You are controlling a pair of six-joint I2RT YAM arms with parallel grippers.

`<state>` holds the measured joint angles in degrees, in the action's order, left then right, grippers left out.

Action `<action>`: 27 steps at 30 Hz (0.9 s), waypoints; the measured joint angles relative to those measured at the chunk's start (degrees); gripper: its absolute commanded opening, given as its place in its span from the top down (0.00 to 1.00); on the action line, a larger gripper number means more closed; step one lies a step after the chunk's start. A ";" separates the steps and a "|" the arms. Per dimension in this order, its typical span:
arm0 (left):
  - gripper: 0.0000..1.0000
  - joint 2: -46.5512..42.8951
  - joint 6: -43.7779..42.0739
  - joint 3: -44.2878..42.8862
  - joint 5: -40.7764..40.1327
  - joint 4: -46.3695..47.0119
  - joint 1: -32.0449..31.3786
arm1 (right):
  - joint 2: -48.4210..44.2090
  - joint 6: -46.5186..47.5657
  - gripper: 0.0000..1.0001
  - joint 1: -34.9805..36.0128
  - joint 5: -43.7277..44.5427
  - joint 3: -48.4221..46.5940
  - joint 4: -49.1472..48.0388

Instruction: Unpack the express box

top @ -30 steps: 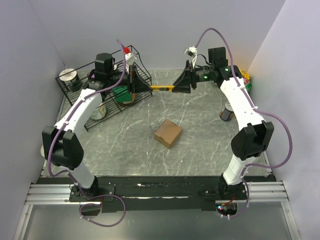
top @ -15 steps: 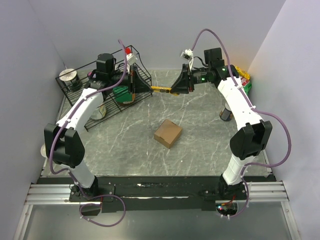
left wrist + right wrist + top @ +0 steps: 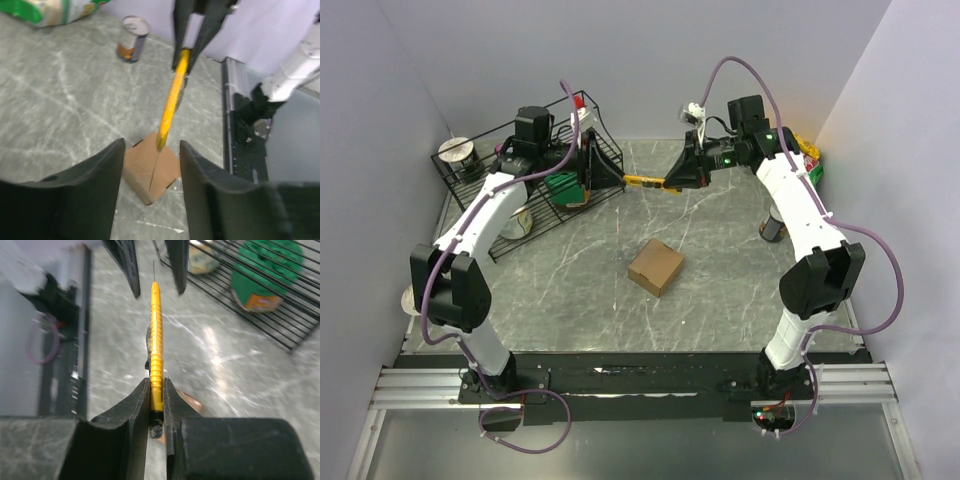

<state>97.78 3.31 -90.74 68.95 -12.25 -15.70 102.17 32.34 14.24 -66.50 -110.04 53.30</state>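
The express box (image 3: 656, 267), a small brown carton with its flaps shut, sits on the grey table (image 3: 570, 280) near the middle; it also shows below the left fingers (image 3: 150, 170). Above the far part of the table, a yellow cutter (image 3: 645, 181) hangs level between the arms. My right gripper (image 3: 676, 178) is shut on its black butt end (image 3: 156, 340), its jaws tight against the handle (image 3: 157, 385). My left gripper (image 3: 613, 178) stands open at the other end, and the cutter's tip (image 3: 172, 100) hangs free between its spread fingers (image 3: 151, 145).
A black wire rack (image 3: 520, 190) at the back left holds a green snack bag (image 3: 563, 185) and a white roll (image 3: 457, 152). A small can (image 3: 774, 228) stands at the right, and colourful packets (image 3: 810, 160) lie in the back right corner.
My left gripper has opened and let go of the cutter's tip. My right gripper has closed on the cutter's butt end.
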 measured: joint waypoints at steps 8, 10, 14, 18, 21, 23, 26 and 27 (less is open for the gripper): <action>0.35 -0.24 -24.28 -4.92 -10.43 -20.17 0.09 | -1.11 18.97 1.00 4.94 17.05 -6.58 12.72; 0.36 -0.42 -27.26 -4.94 -11.98 -22.60 -0.28 | -2.08 21.94 1.00 7.06 21.38 -6.58 14.62; 0.38 -0.44 -30.32 -5.03 -13.62 -24.65 -2.47 | -3.04 24.39 1.00 10.45 27.41 -6.58 15.91; 0.40 0.46 -32.20 -7.50 -13.49 -27.02 -4.28 | -3.10 23.61 1.00 12.52 31.01 -6.58 15.96; 0.43 1.36 -32.50 -9.01 -12.92 -27.26 -4.46 | -3.06 22.27 1.00 12.90 32.83 -6.88 15.82; 0.44 1.62 -32.06 -8.94 -12.55 -27.12 -4.39 | -2.91 21.20 1.00 12.92 33.59 -7.67 15.89; 0.45 2.05 -31.52 -8.90 -11.72 -26.84 -4.20 | -2.91 19.87 1.00 13.00 34.25 -8.52 15.52; 0.45 2.23 -31.45 -8.90 -11.45 -26.67 -4.15 | -2.91 19.52 1.00 13.07 34.36 -8.57 15.23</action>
<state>100.01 -28.14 -99.63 57.49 -38.92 -19.86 99.26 51.86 27.31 -32.14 -118.61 68.53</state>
